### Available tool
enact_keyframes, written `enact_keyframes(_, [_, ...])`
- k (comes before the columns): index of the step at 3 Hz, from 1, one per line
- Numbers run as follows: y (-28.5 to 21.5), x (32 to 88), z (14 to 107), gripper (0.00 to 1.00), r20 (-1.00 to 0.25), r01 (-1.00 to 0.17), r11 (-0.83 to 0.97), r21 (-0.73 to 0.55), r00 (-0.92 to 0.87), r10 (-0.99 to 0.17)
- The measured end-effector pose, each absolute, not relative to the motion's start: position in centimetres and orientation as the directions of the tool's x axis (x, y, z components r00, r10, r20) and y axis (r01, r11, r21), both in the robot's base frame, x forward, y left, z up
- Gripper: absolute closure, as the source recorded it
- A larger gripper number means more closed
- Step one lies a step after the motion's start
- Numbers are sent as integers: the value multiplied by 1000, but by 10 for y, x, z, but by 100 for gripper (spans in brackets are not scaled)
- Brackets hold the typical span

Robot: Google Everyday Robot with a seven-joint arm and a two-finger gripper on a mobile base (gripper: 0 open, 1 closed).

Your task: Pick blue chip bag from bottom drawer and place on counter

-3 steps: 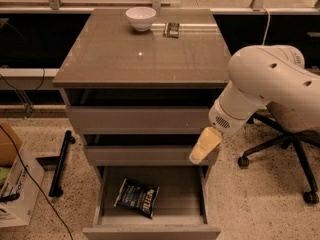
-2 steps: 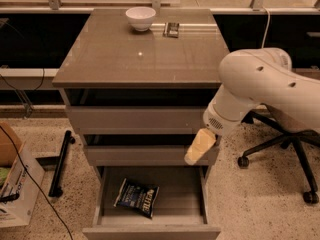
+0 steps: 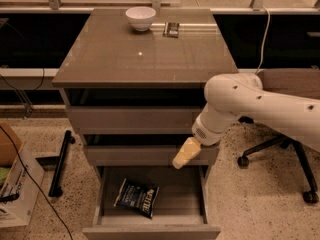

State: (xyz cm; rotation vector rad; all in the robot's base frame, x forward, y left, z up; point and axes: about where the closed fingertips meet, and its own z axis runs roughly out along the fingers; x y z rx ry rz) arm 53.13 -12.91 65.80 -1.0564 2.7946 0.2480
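The blue chip bag (image 3: 136,197) lies flat in the open bottom drawer (image 3: 150,229), left of its middle. My gripper (image 3: 183,156) hangs at the end of the white arm, above the drawer's right part and in front of the middle drawer, up and to the right of the bag. It holds nothing that I can see. The counter (image 3: 150,54) is the glossy grey-brown top of the cabinet.
A white bowl (image 3: 140,18) and a small dark metallic object (image 3: 172,29) stand at the counter's back edge. An office chair base (image 3: 280,149) is on the right floor. A black bar (image 3: 60,161), cables and a cardboard box (image 3: 12,184) lie on the left floor.
The arm and gripper have moved down and a little left, closer over the open bottom drawer. The bag has not moved.
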Motion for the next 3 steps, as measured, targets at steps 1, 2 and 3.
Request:
enact_keyframes(1, [-118,537,612,0,-161,-609,778,156,-792,-588])
enact_keyframes(2, [-107,541,567,0,-138,-549,814,190,-836,-531])
enact_keyframes(3, [-98,546,518,0,-132,-458,853,250,-889,-439])
